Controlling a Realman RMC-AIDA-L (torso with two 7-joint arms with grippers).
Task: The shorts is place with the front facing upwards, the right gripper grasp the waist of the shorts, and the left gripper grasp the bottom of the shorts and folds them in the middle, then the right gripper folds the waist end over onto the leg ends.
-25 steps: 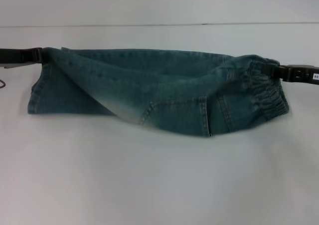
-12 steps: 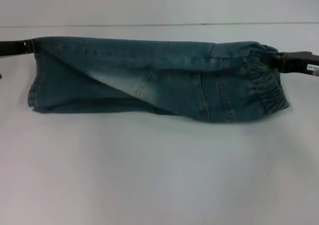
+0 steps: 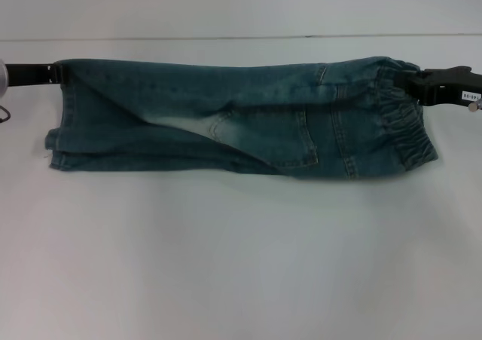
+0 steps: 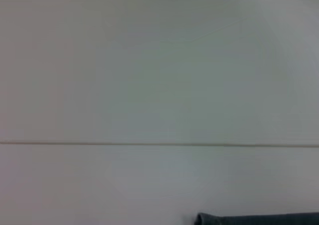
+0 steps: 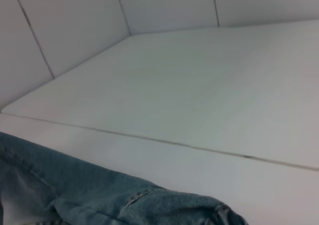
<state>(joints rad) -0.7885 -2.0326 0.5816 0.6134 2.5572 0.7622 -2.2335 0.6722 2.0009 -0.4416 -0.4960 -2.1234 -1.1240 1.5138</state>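
Observation:
The blue denim shorts (image 3: pixel 226 121) lie doubled lengthwise across the white table, leg ends on the left and elastic waist (image 3: pixel 407 125) on the right. My left gripper (image 3: pixel 54 74) is shut on the far corner of the leg end. At the far corner of the waist, my right gripper (image 3: pixel 413 84) grips the band. The far edge runs taut between them. A strip of denim (image 4: pixel 259 219) shows in the left wrist view, and a denim fold with a seam (image 5: pixel 75 195) in the right wrist view.
The white table (image 3: pixel 241 264) stretches wide in front of the shorts. A thin seam runs across the table, just beyond the garment.
Both grippers have shifted toward the far side, the right one most. The sagging front fold has drawn in, and the shorts now sit in a flatter, narrower band.

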